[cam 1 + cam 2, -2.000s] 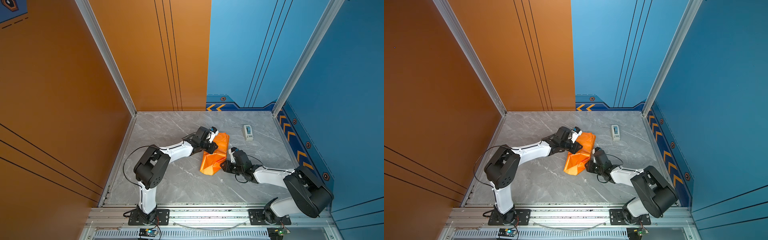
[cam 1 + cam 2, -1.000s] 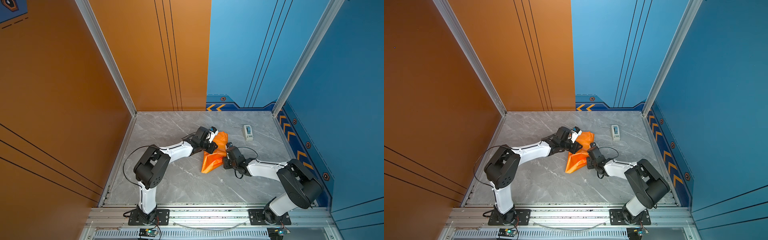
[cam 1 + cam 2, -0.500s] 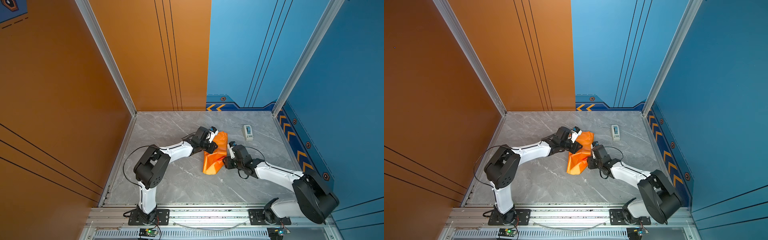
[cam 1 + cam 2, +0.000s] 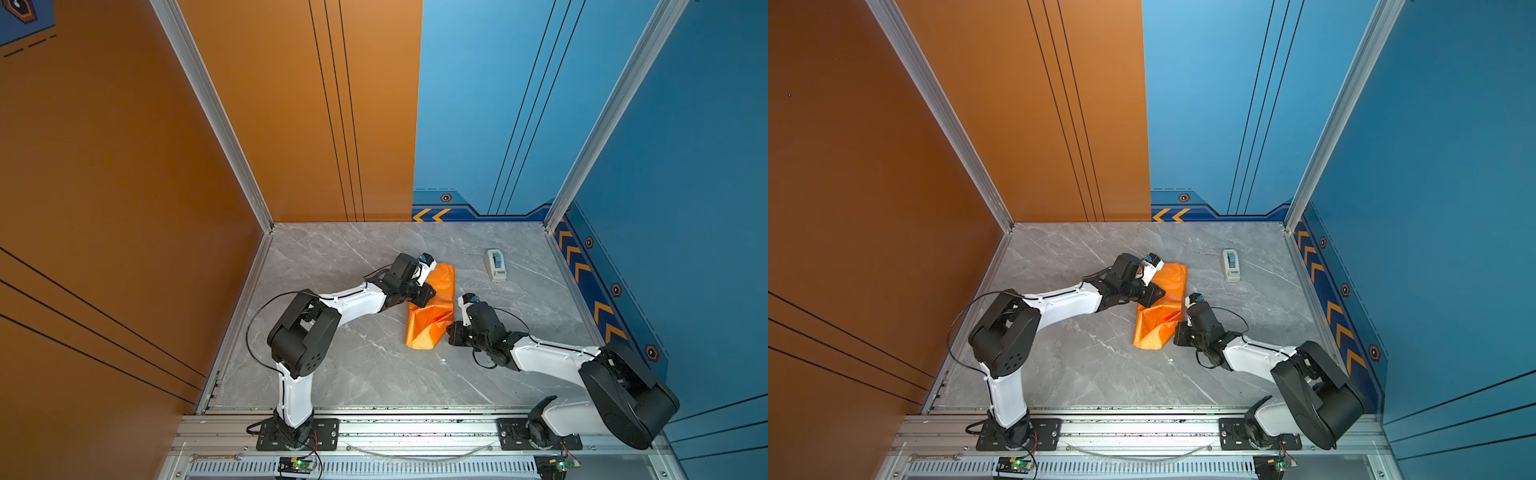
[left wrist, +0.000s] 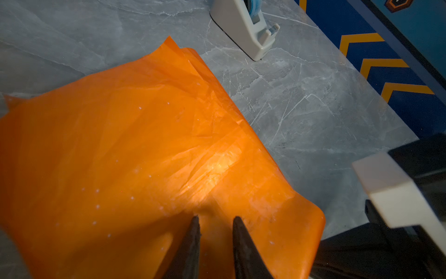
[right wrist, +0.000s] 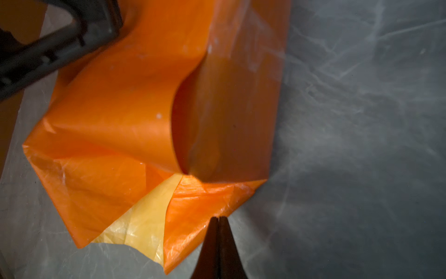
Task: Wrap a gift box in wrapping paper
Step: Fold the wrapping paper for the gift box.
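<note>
Both arms are in over the grey marble desk (image 4: 353, 365), and between them lies the wrapping paper (image 4: 432, 316), folded into a long bundle with its glossy orange face out, visible in both top views. The gift box is out of sight.

The left end effector (image 4: 428, 293) comes in low at the bundle's far half. In the left wrist view its two dark fingers (image 5: 190, 246) stand slightly apart with their tips down on the orange sheet (image 5: 144, 157). I cannot tell whether they pinch anything.

Now the right end effector (image 6: 218, 218): jaws closed tight, tips pressed together right at the edge of a loose orange flap at the bundle's near end. Touching it, yes, but whether any paper is caught I cannot say. Just beside that flap, the pale yellow underside (image 6: 144, 217) peeks out.

The white tape dispenser (image 4: 495, 265) with its blue roll sits apart, toward the back right.
</note>
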Controlling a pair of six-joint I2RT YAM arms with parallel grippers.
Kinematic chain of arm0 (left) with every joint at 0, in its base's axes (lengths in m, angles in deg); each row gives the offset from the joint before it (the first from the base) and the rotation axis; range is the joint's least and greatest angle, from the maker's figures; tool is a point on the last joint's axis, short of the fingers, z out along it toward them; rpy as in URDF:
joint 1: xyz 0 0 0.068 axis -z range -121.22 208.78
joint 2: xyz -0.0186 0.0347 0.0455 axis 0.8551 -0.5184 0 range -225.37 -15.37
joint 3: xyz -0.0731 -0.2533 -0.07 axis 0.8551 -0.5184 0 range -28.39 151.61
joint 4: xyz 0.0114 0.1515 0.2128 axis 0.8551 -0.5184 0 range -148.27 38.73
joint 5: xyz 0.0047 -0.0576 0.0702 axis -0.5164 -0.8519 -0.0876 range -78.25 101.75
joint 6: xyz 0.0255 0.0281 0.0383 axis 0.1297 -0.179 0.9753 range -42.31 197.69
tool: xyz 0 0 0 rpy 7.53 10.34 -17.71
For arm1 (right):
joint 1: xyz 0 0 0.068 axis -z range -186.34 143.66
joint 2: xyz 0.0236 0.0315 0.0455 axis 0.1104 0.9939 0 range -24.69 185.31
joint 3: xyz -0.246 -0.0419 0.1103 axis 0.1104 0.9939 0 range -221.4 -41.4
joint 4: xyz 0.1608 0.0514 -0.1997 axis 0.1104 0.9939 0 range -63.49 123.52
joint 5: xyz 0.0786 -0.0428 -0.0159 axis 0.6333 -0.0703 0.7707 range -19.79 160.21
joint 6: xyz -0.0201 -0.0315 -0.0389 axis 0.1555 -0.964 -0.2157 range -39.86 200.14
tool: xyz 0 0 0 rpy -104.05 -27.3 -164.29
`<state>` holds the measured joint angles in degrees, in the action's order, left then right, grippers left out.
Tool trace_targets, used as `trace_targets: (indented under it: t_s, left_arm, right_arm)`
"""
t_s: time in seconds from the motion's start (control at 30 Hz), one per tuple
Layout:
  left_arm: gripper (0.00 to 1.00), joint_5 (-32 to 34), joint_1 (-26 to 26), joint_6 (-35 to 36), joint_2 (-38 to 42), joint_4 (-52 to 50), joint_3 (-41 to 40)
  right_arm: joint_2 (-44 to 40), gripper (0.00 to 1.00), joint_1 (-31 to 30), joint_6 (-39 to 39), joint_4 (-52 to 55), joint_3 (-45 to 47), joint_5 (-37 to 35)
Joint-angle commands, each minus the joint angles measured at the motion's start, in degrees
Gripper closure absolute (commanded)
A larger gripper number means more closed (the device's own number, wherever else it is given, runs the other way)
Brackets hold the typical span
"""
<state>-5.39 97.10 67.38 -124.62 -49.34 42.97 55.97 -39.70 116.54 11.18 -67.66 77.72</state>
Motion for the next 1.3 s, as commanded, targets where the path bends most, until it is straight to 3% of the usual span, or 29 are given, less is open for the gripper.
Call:
trace_targets:
  t_s: [0.0, 0.37, 0.87, 1.27]
  left_arm:
    - [0.74, -0.61, 0.34, -0.07, -1.36, -2.41, -1.16]
    - [0.74, -0.47, 0.17, 0.11, -1.33, -2.64, -1.39]
    - [0.74, -0.52, -0.03, 0.18, -1.31, -2.69, -1.39]
    - [0.75, -0.32, -0.14, 0.15, -1.3, -2.6, -1.53]
  right_arm:
    - [2.87, 1.0, 0.08, 2.44, -7.69, 0.24, 0.18]
    - [9.55, 1.0, 1.21, 1.81, -6.68, 0.07, -2.57]
    - [8.92, 1.0, 0.04, -2.09, -2.93, 2.26, 5.42]
    - [9.25, 1.0, -1.15, -1.8, -2.07, 2.62, 7.39]
